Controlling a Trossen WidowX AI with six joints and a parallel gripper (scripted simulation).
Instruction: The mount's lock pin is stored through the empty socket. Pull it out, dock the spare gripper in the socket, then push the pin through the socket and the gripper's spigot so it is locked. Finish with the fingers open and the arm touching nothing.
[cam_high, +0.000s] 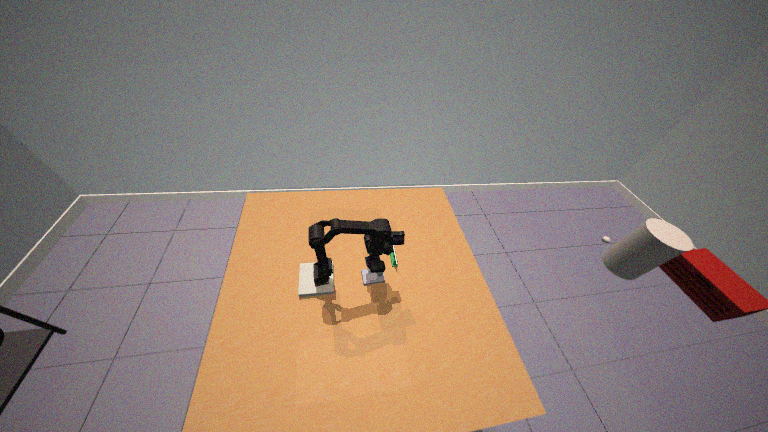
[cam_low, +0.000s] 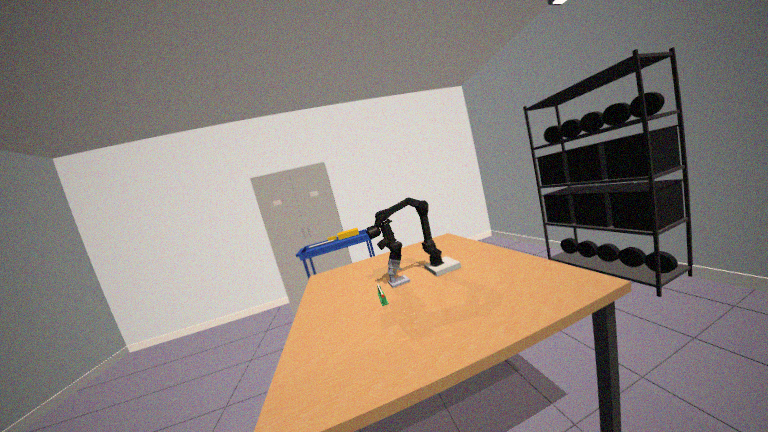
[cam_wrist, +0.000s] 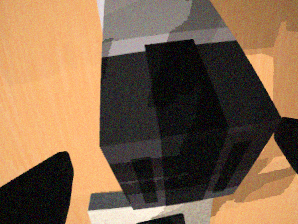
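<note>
The mount's pale base (cam_high: 366, 278) (cam_low: 401, 282) stands on the table. Its grey socket (cam_low: 394, 267) (cam_wrist: 145, 22) rises from the base. The black spare gripper (cam_high: 375, 264) (cam_low: 395, 251) (cam_wrist: 125, 100) stands upright on the socket; how deeply it sits is hidden. My gripper (cam_high: 375, 256) (cam_low: 392, 242) (cam_wrist: 176, 145) is open, pointing down over the spare gripper, with one finger at each side of its black body in the wrist view. A small green piece with a white end (cam_high: 393, 260) (cam_low: 382, 297), probably the lock pin, is apart from the mount. No pin shows in the socket.
My arm's white base plate (cam_high: 308, 280) (cam_low: 446, 267) (cam_wrist: 107, 215) is close to the mount on the wooden table (cam_high: 322, 386) (cam_low: 483, 311). A blue cart (cam_low: 332, 247) and a black shelf (cam_low: 606, 185) stand away from the table. A red block (cam_high: 725, 279) and a grey cylinder (cam_high: 633, 252) are at the right.
</note>
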